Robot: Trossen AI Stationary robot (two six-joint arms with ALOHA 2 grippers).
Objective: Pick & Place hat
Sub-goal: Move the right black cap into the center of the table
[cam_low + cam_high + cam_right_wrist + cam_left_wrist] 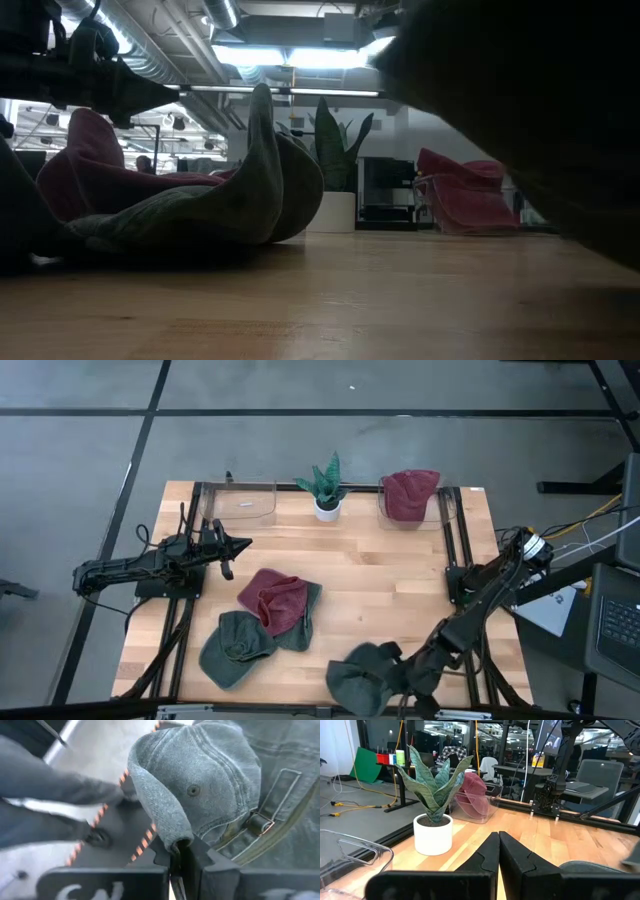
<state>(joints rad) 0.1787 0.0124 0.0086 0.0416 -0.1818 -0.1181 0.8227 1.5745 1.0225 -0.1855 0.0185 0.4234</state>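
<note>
From above, we see the right gripper (400, 672) pinching a dark green cap (362, 678) at the table's front edge, well apart from the potted plant (326, 488). The left gripper (240, 544) idles, clenched on nothing, left of that plant. Right wrist view: fingers (192, 862) clamp the cap (200, 785) fabric.

We see the right tool (412, 678) raised over the near edge of the tabletop (380, 575), pinching a dark green hat (362, 676). The left tool (238, 544) waits, fingers together, over the left side. A red hat (275, 600) lies on two green hats (235, 648) mid-table. A potted plant (326, 488) stands between two clear bins, another red hat (410, 494) in the right one.
</note>
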